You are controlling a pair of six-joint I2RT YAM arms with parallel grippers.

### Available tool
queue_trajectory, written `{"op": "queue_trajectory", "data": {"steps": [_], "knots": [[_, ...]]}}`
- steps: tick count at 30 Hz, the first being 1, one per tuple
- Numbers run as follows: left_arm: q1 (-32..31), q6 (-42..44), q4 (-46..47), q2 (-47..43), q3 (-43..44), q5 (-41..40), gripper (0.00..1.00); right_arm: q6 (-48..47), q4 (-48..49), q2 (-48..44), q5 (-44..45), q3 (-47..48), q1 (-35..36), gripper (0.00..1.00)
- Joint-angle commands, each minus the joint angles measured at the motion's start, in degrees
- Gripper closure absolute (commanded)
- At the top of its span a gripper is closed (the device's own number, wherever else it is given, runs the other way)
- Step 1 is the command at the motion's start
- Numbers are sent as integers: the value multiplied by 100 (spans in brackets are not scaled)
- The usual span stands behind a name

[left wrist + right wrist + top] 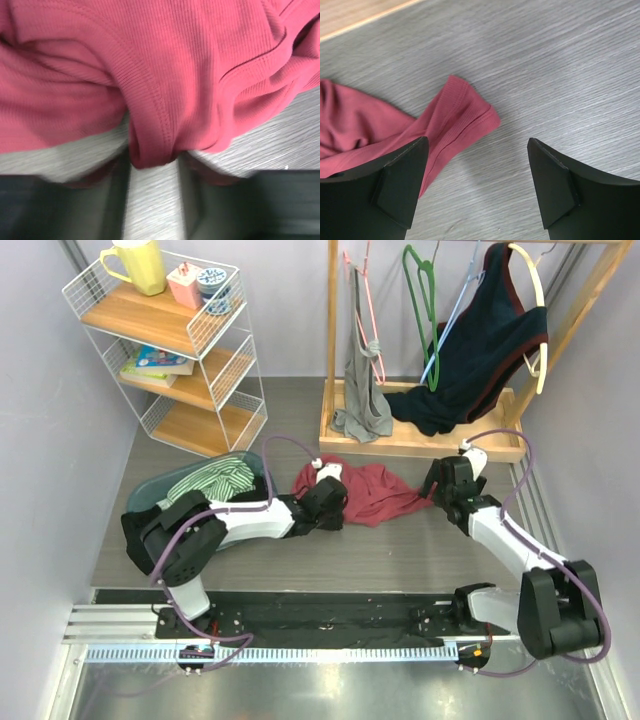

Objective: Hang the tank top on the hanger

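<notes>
The task is only starting. The tank top lies crumpled on the bench, just in front of the rack. The hanger hangs up on the rack, with no top on it. The left jaws have a fold of the top at their tips, but I cannot tell if they clamp it. The right jaws stand wide apart over a strap. Lifting and threading are left.
</notes>
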Motion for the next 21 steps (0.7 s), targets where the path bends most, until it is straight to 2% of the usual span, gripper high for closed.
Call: {"op": "queue_trajectory", "data": {"steps": [1,3,8,12,19,21], "knots": [[54,137,198,-49,602,23,86,145,-16,489,276,407,-118,16],[98,373,-178,-330,961,-21,100,127,2,648,57,547,-215,19],[133,822,-1014,-962,1569,-47,100,153,107,1052,-532,724,-505,24],[151,972,-1568,-1227,1623,75,100,136,265,1237,-867,697,-514,29],[247,1165,-1833,-1491,1570,119,100,189,432,1905,-1306,846,-514,33],[387,1183,-1815,-1500,1570,242,100,163,572,2028,-1534,908,-514,40]]}}
